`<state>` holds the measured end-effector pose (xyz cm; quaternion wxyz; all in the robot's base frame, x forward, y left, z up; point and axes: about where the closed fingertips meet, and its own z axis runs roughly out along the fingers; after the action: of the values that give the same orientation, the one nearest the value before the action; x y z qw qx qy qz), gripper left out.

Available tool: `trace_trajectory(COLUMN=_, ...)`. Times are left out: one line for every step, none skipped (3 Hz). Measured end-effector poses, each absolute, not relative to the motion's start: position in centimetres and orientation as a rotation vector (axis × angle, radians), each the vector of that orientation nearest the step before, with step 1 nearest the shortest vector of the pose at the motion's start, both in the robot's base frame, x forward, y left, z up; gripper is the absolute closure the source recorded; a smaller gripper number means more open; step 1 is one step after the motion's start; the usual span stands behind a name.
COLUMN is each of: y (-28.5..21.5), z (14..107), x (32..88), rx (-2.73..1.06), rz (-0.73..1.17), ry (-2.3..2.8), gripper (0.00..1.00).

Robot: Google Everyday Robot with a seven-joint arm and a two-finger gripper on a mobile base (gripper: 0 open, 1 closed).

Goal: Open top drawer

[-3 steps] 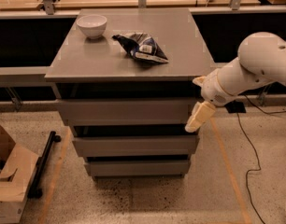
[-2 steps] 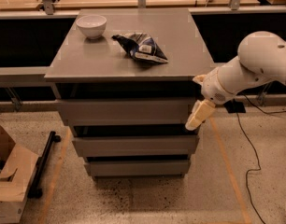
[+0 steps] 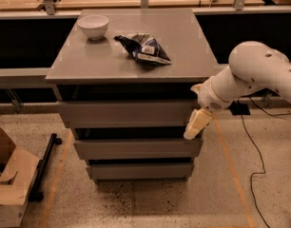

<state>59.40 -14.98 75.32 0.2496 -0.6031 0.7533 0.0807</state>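
Observation:
The grey cabinet has three drawers. The top drawer [image 3: 129, 113] is the widest front, a plain flat panel without a handle, standing out a little from under the cabinet top [image 3: 107, 61]. My gripper [image 3: 197, 125] hangs from the white arm [image 3: 250, 75] at the right end of the top drawer's front, its cream fingers pointing down against that end. Part of the gripper covers the drawer's right edge.
A white bowl [image 3: 93, 26] and a dark snack bag [image 3: 144, 48] lie on the cabinet top. A cardboard box [image 3: 10, 179] stands on the floor at the left, next to a black bar [image 3: 44, 163]. Cables [image 3: 252, 151] run over the floor at the right.

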Motion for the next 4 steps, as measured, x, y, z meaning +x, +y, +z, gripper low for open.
trace_trajectory(y=-15.1, z=74.6, x=61.5, rx=-1.607, rz=0.188, ry=2.043, gripper=0.0)
trace_trajectory(y=-15.3, z=73.8, x=64.2, rx=-1.551, rz=0.197, ry=2.003, gripper=0.0)
trace_trajectory(y=-14.8, z=71.3, x=66.8, rx=-1.484, rz=0.257, ry=1.988, gripper=0.0)
trace_trajectory(y=-13.4, z=67.8, x=68.1, rx=-1.44, rz=0.336, ry=1.999, gripper=0.0)
